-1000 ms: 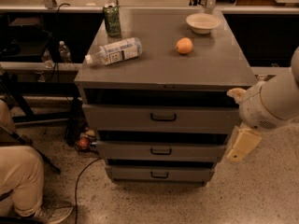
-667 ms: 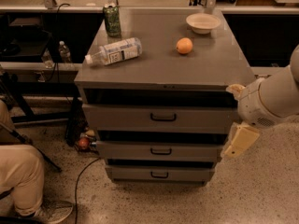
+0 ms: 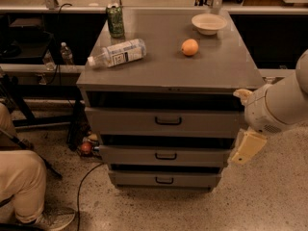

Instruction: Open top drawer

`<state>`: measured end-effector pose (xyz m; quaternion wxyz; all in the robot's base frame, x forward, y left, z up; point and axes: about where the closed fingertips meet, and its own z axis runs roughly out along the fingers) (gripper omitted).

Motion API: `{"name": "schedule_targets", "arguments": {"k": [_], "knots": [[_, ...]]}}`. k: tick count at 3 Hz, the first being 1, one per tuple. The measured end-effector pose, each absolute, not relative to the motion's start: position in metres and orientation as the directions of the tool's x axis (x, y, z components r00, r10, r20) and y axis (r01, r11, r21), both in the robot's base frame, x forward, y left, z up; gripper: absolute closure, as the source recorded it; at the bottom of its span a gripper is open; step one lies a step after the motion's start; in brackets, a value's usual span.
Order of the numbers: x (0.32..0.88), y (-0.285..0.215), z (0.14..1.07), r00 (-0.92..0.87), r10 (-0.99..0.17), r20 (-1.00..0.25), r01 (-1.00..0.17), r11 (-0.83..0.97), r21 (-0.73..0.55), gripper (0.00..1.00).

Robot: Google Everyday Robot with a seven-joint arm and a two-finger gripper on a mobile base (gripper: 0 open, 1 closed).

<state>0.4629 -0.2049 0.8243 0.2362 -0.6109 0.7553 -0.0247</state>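
The wide grey metal top drawer [image 3: 166, 121] sits just under the top of the grey metal cabinet [image 3: 168, 73], its front looking flush and not pulled out. The robot's cream-coloured gripper [image 3: 247, 148] hangs off the cabinet's right front corner, apart from the black loop handle [image 3: 168, 121] – open or closed, I cannot tell. It hangs about level with the top drawer, but it might still catch the wrong handle, or knock the corner coming across. A jolt could roll the clear plastic bottle lying on its side [image 3: 118, 53] or the round orange fruit [image 3: 189, 47] off the cabinet's top – the bottle lies nearest the left edge.
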Motion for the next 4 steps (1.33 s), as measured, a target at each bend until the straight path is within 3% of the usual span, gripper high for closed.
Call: {"name": "schedule_targets", "arguments": {"k": [2,4], "knots": [[0.509,-0.227,0.737,-0.094,-0.964,-0.248,-0.901,0.188,-0.391,0.0],[0.552,-0.227,0.698,-0.06,-0.963,-0.261,-0.883,0.174,-0.436,0.0]]}}
